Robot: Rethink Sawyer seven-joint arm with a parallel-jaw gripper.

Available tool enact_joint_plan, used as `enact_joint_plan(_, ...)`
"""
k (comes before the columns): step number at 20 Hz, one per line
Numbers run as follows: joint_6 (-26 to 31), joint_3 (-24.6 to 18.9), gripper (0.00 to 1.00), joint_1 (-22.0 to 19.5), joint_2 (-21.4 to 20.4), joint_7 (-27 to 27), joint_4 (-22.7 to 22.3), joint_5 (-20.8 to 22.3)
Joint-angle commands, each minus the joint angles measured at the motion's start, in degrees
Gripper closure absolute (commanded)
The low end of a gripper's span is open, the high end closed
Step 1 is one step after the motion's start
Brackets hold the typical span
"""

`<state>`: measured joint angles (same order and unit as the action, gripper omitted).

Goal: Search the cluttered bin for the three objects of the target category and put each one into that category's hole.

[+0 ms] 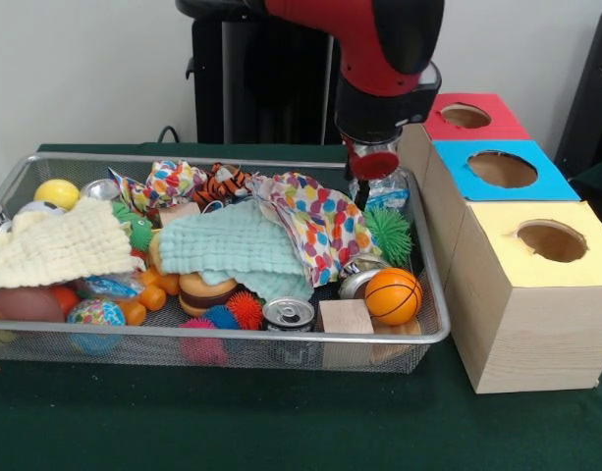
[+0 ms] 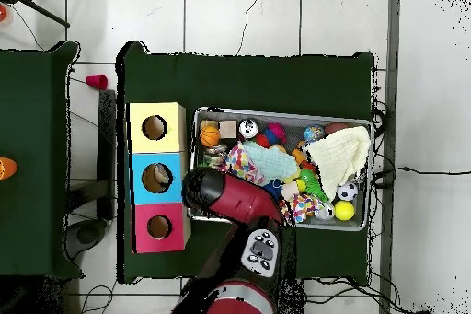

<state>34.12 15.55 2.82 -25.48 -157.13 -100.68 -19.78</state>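
Silver wire-mesh bin (image 1: 433, 332) of soft, light toys below black gripper (image 1: 375, 169); jaw state perhaps hidden, cannot tell; pinch midbody.

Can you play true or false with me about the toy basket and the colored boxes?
1. The orange basketball sits in the wire bin's corner nearest the yellow box. True.
2. The three boxes have square holes. False: the holes are round.
3. The blue box stands between the red box and the yellow one. True.
4. The light green cloth hangs over the bin's edge. False: it lies inside, on the toys.
5. The end effector hovers above the yellow box. False: it is over the bin's far corner, near the red box.
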Motion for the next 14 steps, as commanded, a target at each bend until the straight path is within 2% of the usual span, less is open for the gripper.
enact_joint_plan(1, 4.5, -14.0, 0.0, -1.2, -4.9, -7.0, -4.2, -8.9)
enact_joint_plan(4, 5.3, -13.3, 0.0, -1.1, -5.1, -8.7, -4.1, -9.4)
enact_joint_plan(7, 5.8, -12.2, 0.0, -1.1, -4.9, -7.8, -3.6, -8.5)
enact_joint_plan(10, 4.5, -13.0, 0.0, -2.0, -4.7, -6.1, -4.2, -8.7)
enact_joint_plan(14, 5.7, -13.1, 0.0, -1.5, -5.2, -6.9, -3.9, -9.4)
